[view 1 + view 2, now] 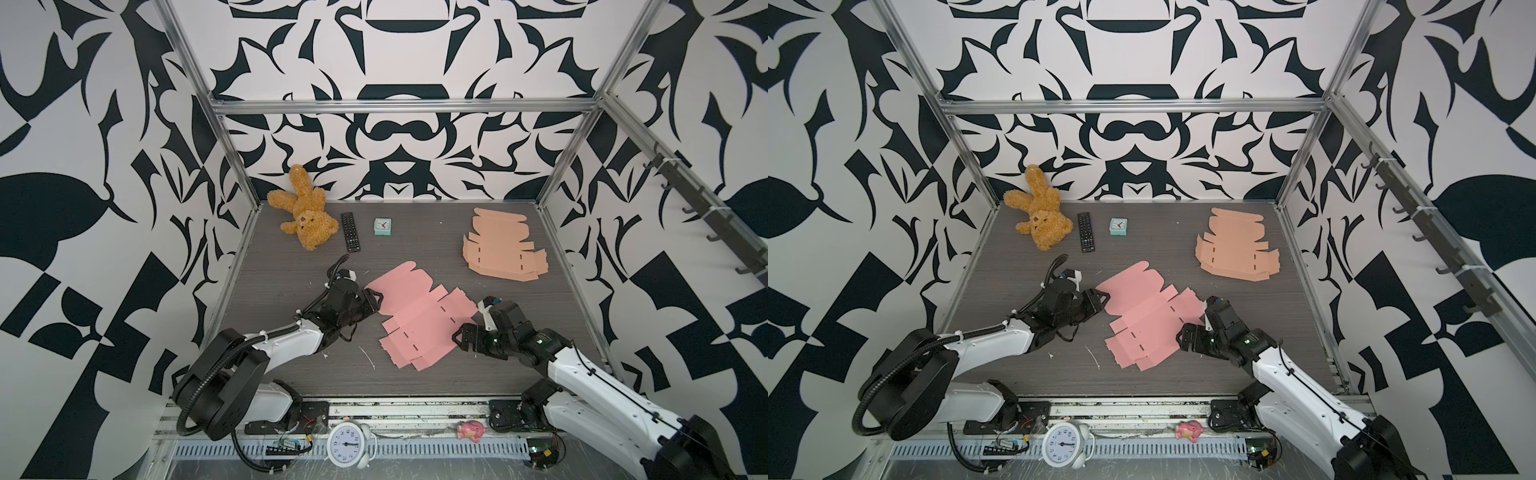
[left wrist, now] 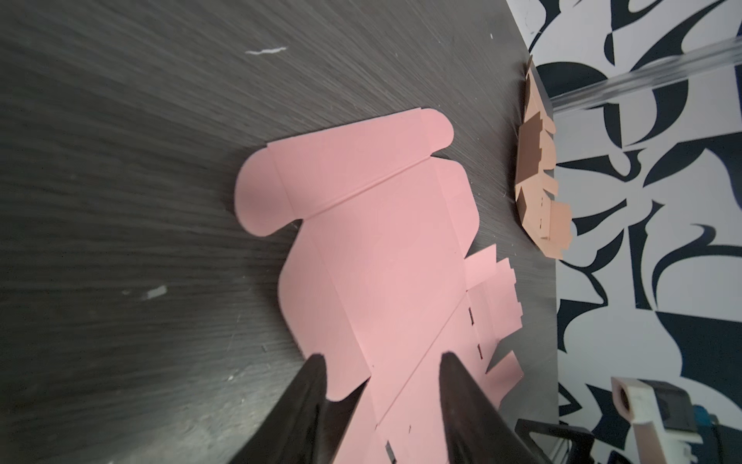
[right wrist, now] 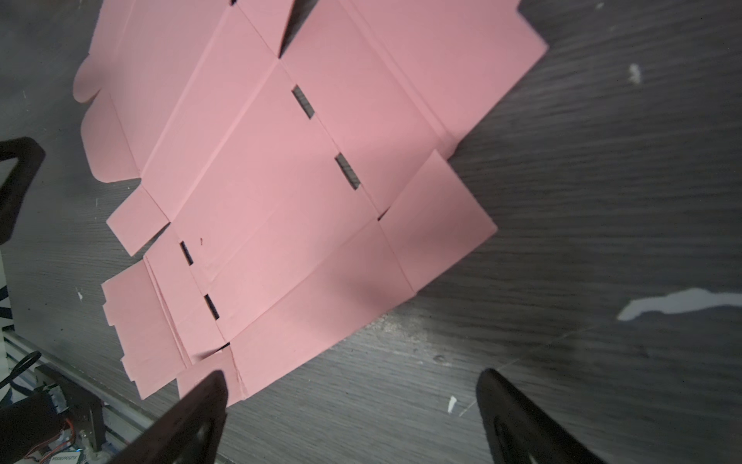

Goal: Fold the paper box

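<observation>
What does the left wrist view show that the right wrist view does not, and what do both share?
Left wrist only: the tan flat cardboard box blank near the black-and-white patterned wall. Right wrist only: red-wired electronics at the front edge. Both: the pink flat cardboard box blank, unfolded on the dark grey wood-grain table; left gripper and right gripper each open.

Left arm [image 1: 286,340] and right arm [image 1: 590,382]: white shells, black joints, small screws. Black ribbed conduit [image 1: 179,417] on the left arm, cable-tied. Left gripper [image 1: 374,303] and right gripper [image 1: 457,337]: black, tapered fingers.
</observation>
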Controlling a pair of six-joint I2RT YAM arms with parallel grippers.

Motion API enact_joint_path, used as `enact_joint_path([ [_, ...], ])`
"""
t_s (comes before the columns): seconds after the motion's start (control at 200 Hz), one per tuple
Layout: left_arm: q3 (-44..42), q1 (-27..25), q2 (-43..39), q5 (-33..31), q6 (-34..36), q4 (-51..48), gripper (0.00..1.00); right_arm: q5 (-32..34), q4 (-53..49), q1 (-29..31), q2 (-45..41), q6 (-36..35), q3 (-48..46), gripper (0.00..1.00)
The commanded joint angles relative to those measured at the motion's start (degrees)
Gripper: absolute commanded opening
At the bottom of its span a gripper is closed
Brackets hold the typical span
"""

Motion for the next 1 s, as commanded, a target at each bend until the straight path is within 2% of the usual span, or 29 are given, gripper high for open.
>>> enact_joint_path([
  [0.0, 2.49, 0.15, -1.82, 2.17, 6.91, -7.47, 0.51, -0.60, 2.78, 0.28, -0.13, 3.22, -1.17, 0.97],
  [0.41, 6.17, 0.18, -2.51, 8.88, 10.53, -8.20, 0.52, -0.54, 12.65, 0.29, 1.72, 8.74, -4.41, 0.90],
  [0.62, 7.76, 0.22, -2.42, 10.97, 12.44, -9.72, 0.53, -0.29, 15.16, 0.29, 5.89, 8.15, -3.52, 0.89],
  [0.82, 9.43, 2.70, -1.14, 17.81, 14.60, -11.67, 0.55, -0.19, 16.07, 0.18, 10.72, 6.38, -1.05, 0.87],
  [0.995, 10.61, 4.50, -1.55, 18.50, 15.36, -13.76, 0.57, 0.59, 15.87, -0.31, 14.27, 4.48, 1.17, 0.87],
])
